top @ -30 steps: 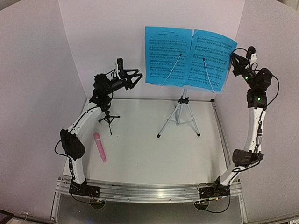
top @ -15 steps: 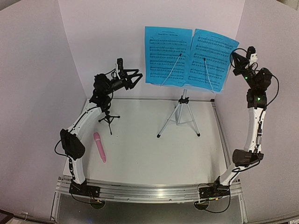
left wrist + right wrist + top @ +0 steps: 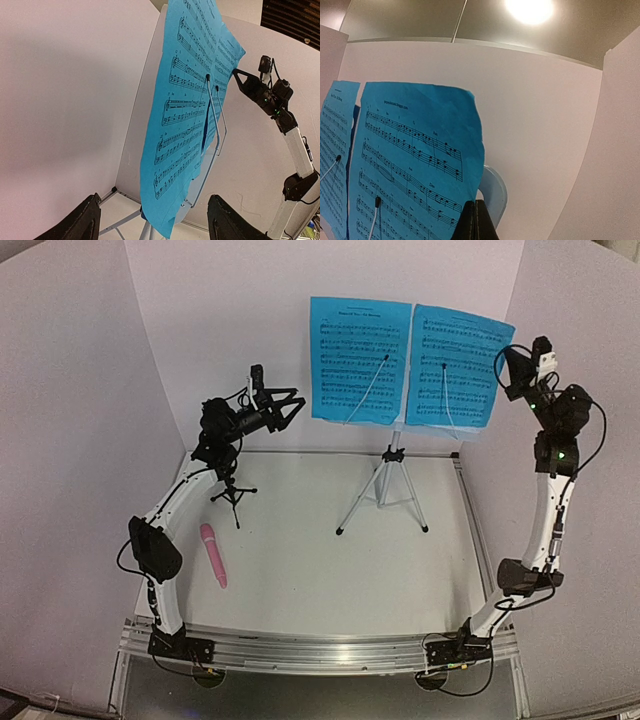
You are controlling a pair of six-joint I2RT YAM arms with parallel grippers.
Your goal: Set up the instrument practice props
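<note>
From overhead alone: silver tripod (image 3: 386,472) at twelve to one o'clock on the table (image 3: 300,590), legs splayed. Above it, two blue sheets upright side by side, left page (image 3: 360,360) and right page (image 3: 455,365), each crossed by a thin wire retainer (image 3: 367,390). Also only there: small black tripod mic holder (image 3: 233,495) upright at ten o'clock, and pink stick microphone (image 3: 213,555) flat on the table at nine o'clock, near the holder but apart from it, untouched.

Left gripper (image 3: 292,408) raised at eleven o'clock, pointing toward the left page and well short of it. Released: fingers spread wide, nothing between. From its own camera: both pages nearly edge-on, the two wires down their faces, and the right arm beyond at the far sheet's edge.

Right gripper (image 3: 508,358) high at two o'clock, clenched tight at the right page's outer edge. Paper pinched or merely touched: impossible to tell. From its wrist camera alone: rounded pale blue corner of the music stand (image 3: 496,192) peeping out behind that page's lower right edge, just beside the closed fingertips (image 3: 469,225), and a bright ceiling lamp (image 3: 529,9) overhead.
</note>
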